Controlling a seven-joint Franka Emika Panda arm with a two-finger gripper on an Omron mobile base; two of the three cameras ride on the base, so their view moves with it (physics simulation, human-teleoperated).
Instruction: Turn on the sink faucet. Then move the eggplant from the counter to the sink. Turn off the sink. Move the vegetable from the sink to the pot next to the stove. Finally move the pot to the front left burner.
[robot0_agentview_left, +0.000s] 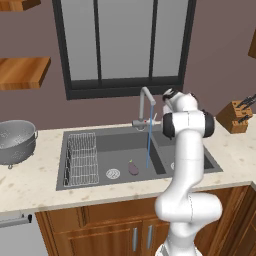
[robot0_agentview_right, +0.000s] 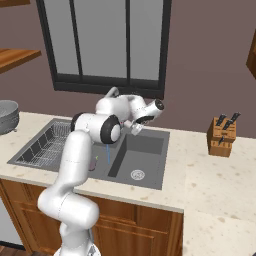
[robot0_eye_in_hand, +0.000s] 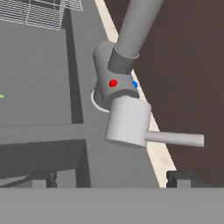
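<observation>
Faucet lever (robot0_eye_in_hand: 173, 139) points right, jaws apart

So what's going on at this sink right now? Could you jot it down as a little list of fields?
water: running in a thin blue stream from the sink faucet
eggplant: lying in the left basin of the sink, near the drain
end effector: open, holding nothing, close to the faucet's lever
wire rack: at the left basin's left side
colander: on the counter, left of the sink
knife block: on the counter, right of the sink

One faucet (robot0_agentview_left: 146, 102), one eggplant (robot0_agentview_left: 133, 168), one colander (robot0_agentview_left: 16, 140), one knife block (robot0_agentview_left: 233, 117) — two sink basins, two drains.
</observation>
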